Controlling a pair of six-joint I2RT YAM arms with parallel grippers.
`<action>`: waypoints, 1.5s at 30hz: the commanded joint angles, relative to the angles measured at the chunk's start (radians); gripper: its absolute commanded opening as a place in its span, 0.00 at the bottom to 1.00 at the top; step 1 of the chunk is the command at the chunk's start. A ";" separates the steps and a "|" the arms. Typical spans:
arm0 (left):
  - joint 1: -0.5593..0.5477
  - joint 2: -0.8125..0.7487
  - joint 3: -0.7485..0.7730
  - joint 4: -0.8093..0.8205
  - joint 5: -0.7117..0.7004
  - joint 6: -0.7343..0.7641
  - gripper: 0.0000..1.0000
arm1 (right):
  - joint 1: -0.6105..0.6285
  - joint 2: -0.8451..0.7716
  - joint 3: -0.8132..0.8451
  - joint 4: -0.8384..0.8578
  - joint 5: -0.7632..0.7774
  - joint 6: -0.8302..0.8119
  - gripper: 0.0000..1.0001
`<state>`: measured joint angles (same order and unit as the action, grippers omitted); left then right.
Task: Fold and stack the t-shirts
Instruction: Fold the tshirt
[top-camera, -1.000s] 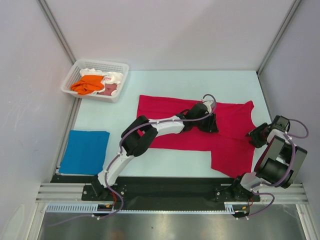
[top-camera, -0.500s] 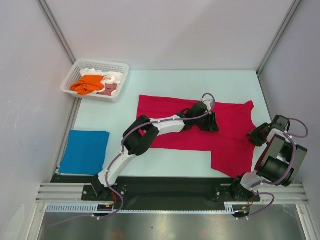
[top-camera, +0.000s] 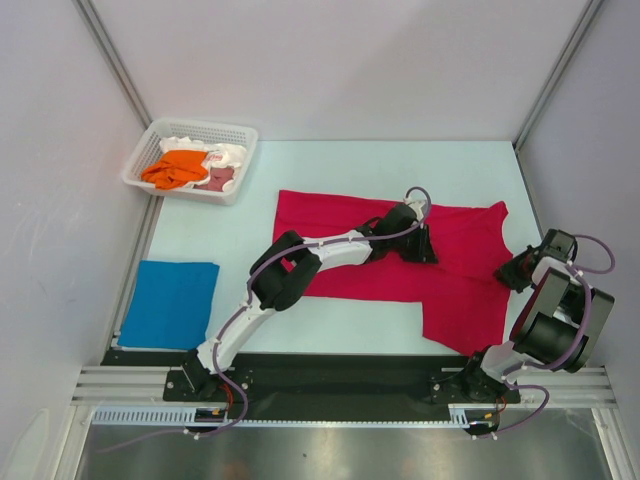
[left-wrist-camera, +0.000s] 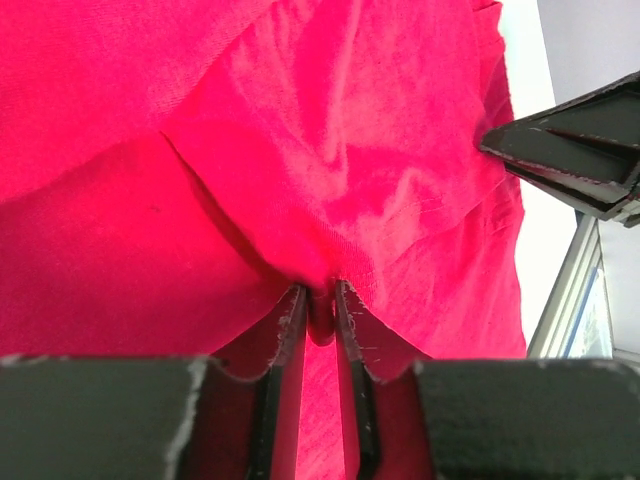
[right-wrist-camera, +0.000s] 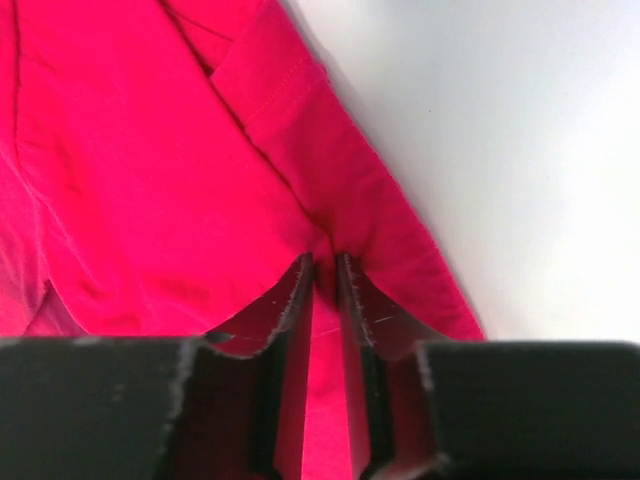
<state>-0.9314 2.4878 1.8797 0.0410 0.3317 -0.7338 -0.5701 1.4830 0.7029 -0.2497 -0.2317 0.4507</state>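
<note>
Left jaws are closed on a raised pinch of the crimson t-shirt (left-wrist-camera: 330, 130), the soft knit bunching into a small peak between the two black tips with creases running away toward 10 and 2 o'clock. Right jaws are likewise clamped on the same garment (right-wrist-camera: 150, 170), gripping its edge where a stitched, doubled hem band runs up toward 11 o'clock and the pale tabletop (right-wrist-camera: 500, 120) shows beyond at 2 o'clock.

From above, the crimson t-shirt (top-camera: 320, 212) lies spread flat on the matte, light blue-white tabletop (top-camera: 380, 165), a broad, roughly rectangular sheet reaching from the centre out toward 3 o'clock, with a longer flap hanging down toward 5 o'clock. The left arm (top-camera: 330, 245) stretches across it in white and black segments, its end on the cloth near the middle. The right arm (top-camera: 550, 320) is bent upward at 4 o'clock, its end at the shirt's 3 o'clock edge.

A bright blue t-shirt (top-camera: 170, 303) sits folded into a neat, smooth square at 8 o'clock, well apart from the red one. At 10 o'clock a white plastic lattice basket (top-camera: 210, 125) holds crumpled shirts: an orange one (top-camera: 175, 167), a white one (top-camera: 232, 153) and a dusty-pink one (top-camera: 220, 178), heaped loosely together
</note>
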 joint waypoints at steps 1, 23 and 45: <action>-0.003 0.002 0.044 0.011 0.026 -0.004 0.21 | 0.010 -0.006 0.023 -0.012 0.029 -0.009 0.20; -0.007 -0.017 0.067 -0.033 0.029 0.014 0.00 | 0.033 -0.199 0.024 -0.246 0.230 0.075 0.00; 0.029 -0.251 -0.109 -0.029 -0.006 0.198 0.43 | 0.075 -0.165 0.193 -0.107 0.284 -0.040 0.61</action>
<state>-0.9264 2.3859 1.7866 -0.0036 0.3420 -0.6220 -0.5171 1.2984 0.7849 -0.4599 0.0257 0.4736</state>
